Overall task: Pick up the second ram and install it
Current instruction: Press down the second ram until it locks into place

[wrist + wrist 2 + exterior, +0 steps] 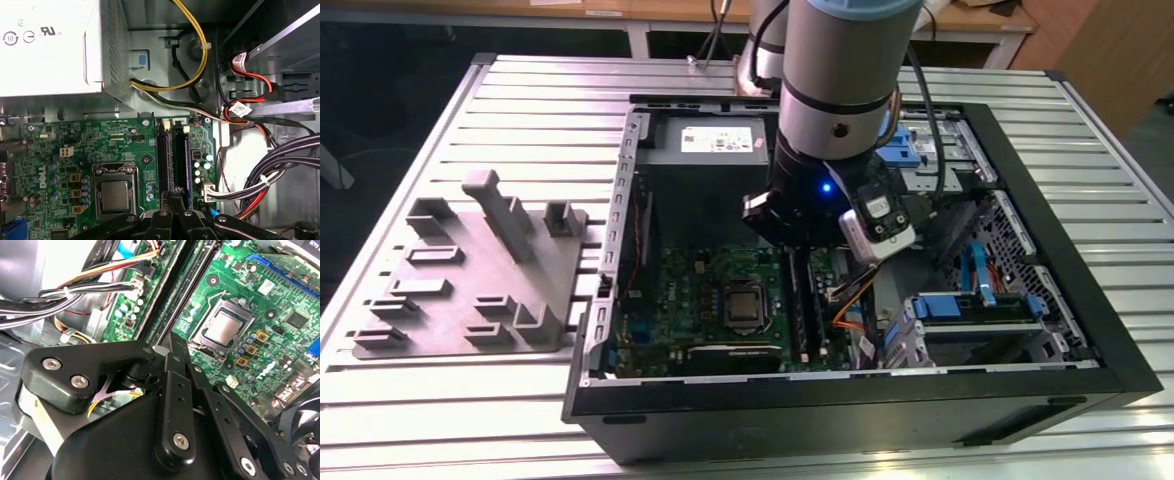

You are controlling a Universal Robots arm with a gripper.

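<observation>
The gripper [175, 192], clenched over the RAM slots [162, 160] at 3 o'clock of the CPU socket [744, 303] in the exterior view, could be skewed, and the second ram [180, 155] left half-seated.

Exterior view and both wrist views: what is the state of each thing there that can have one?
Computer case: lying on its side, open.
Processor socket: holds a bare chip, no cooler on it.
End effector: inside the case, low over the memory slots.
Memory slots: filled or not, cannot tell.
Grey tray: flat on the table, beside the case.
</observation>
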